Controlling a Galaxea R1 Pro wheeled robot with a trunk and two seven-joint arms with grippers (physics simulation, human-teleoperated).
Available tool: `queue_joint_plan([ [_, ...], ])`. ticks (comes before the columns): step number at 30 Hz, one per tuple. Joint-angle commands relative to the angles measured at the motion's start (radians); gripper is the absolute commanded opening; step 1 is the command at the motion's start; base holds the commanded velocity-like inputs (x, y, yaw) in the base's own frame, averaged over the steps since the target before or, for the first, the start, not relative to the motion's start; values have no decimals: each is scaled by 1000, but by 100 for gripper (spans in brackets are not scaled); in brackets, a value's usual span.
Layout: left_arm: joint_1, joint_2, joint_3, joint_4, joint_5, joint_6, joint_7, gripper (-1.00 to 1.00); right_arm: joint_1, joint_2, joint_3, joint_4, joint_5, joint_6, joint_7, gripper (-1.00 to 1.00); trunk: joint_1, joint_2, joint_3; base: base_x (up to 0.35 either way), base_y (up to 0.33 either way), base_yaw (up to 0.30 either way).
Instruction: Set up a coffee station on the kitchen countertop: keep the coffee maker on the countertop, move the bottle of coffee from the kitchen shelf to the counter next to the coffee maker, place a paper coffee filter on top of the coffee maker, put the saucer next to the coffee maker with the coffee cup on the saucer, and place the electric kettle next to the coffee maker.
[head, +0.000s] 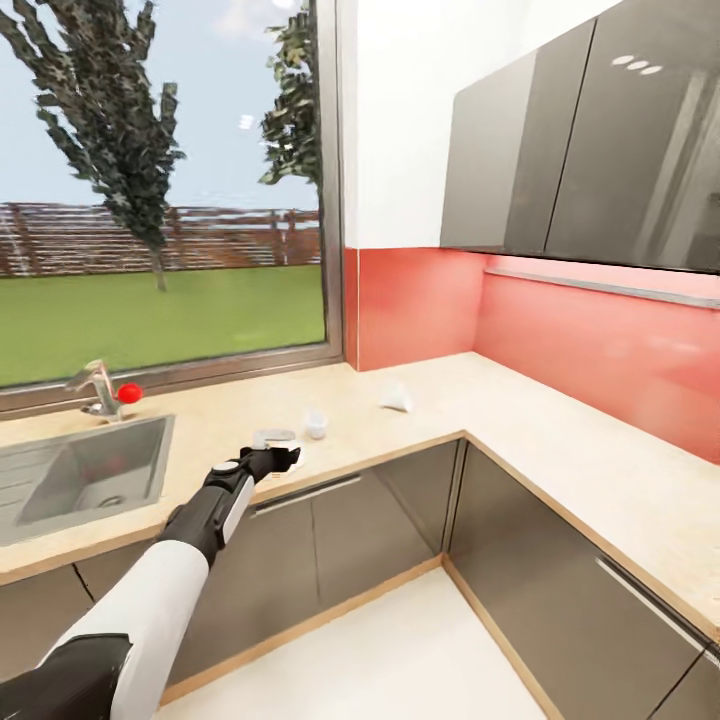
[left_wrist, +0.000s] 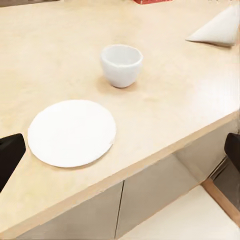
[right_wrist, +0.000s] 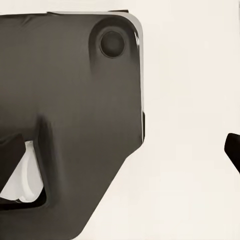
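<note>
- Countertop (head: 520, 420) of pale stone runs under the window and turns the corner along the red wall, and we face that corner from the head view.
- Our left arm reaches out over the counter's front edge, its left gripper (head: 283, 458) hovering just short of the saucer (head: 273, 437).
- From the left wrist view, the two dark fingertips (left_wrist: 10, 157) stand at opposite edges of the picture, so the jaws are spread wide with nothing between them.
- The saucer (left_wrist: 71, 132) lies flat on the counter near the front edge, white and bare on top.
- The coffee cup (head: 316, 424) stands upright on the counter just beyond the saucer, close to it but apart from it; the left wrist view shows the cup (left_wrist: 121, 65) with its mouth up and a gap of bare stone between it and the saucer.
- A paper filter (head: 397, 398) lies on its side farther toward the corner, well apart from the cup; it also shows as a white cone (left_wrist: 217, 29) in the left wrist view.
- A sink (head: 90, 475) with a tap (head: 98, 388) sits in the counter to the left of the arm.
- Our right wrist view shows a dark part of the robot's body (right_wrist: 70, 115) against a pale surface, with two dark fingertips (right_wrist: 234, 150) at opposite edges; our right gripper is wide open.
</note>
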Motion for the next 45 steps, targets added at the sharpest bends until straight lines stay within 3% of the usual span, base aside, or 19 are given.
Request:
queue_joint_plan([
  [1, 0, -1, 6, -2, -7, 6, -8, 100, -1, 0, 1, 1, -6, -4, 1, 100, 1, -1, 0, 337, 0, -267],
  [13, -11, -1, 8, -8, -8, 8, -5, 100, -1, 3, 1, 2, -6, -5, 1, 100, 1, -1, 0, 337, 0, -137],
  [20, -8, -2, 4, -8, -8, 8, -6, 100, -1, 24, 1, 1, -6, -6, 1, 100, 1, -1, 0, 337, -5, -1],
  [35, -5, -1, 7, -8, -7, 7, -6, 100, -1, 25, 1, 3, -6, -6, 1, 100, 1, -1, 0, 337, -25, -4],
  [45, -1, -1, 7, -7, -6, 5, -6, 100, -1, 25, 0, 3, -7, -6, 1, 100, 1, -1, 0, 330, 0, -229],
])
